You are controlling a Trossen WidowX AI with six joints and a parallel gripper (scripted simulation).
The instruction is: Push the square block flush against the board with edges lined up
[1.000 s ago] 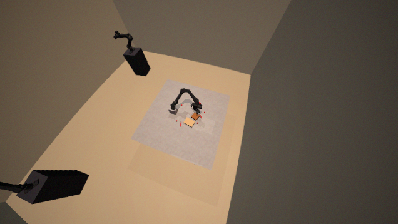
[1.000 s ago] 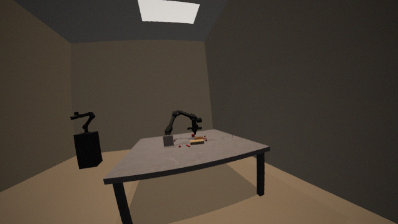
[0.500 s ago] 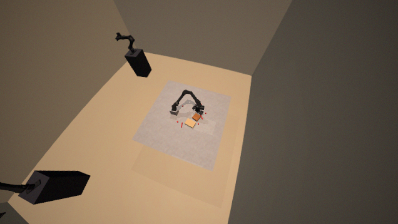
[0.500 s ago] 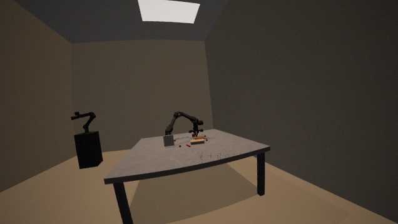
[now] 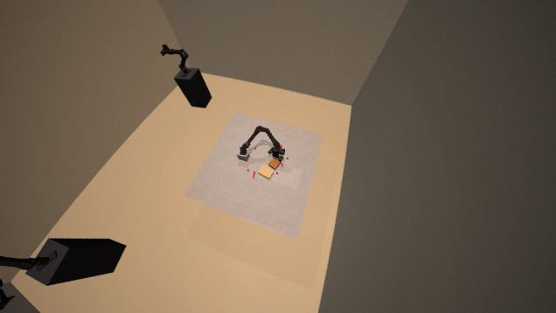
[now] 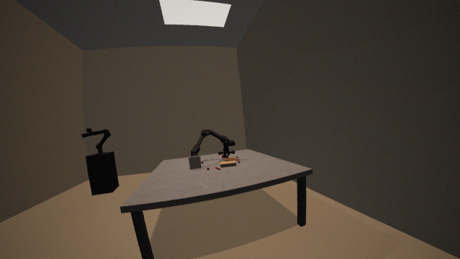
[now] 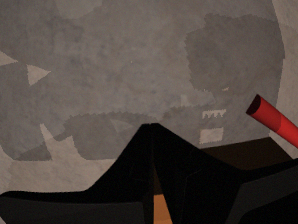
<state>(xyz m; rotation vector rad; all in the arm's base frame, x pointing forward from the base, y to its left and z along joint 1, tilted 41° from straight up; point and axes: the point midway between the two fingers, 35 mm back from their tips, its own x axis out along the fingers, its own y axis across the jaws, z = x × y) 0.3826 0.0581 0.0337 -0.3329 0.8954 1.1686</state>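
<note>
The orange-brown square block (image 5: pixel 274 163) (image 6: pixel 230 159) (image 7: pixel 162 207) lies flat on the table. The pale tan board (image 5: pixel 266 171) (image 6: pixel 228 164) lies beside it, with its near corner close to the block; whether they touch is too small to tell. In the wrist view the block is mostly hidden behind the fingers, with its dark side face showing at the right; the board is not in view there. My gripper (image 5: pixel 280 159) (image 6: pixel 226 156) (image 7: pixel 149 131) is shut and empty, low at the block's far side from the board. Whether the fingertips touch the block is hidden.
A red stick (image 5: pixel 281 163) (image 7: pixel 274 121) lies close to the block. Another red stick (image 5: pixel 253 174) (image 6: pixel 218 168) lies left of the board. Several small red pieces lie around both parts. The arm's grey base (image 5: pixel 243 157) (image 6: pixel 195 162) stands to the left.
</note>
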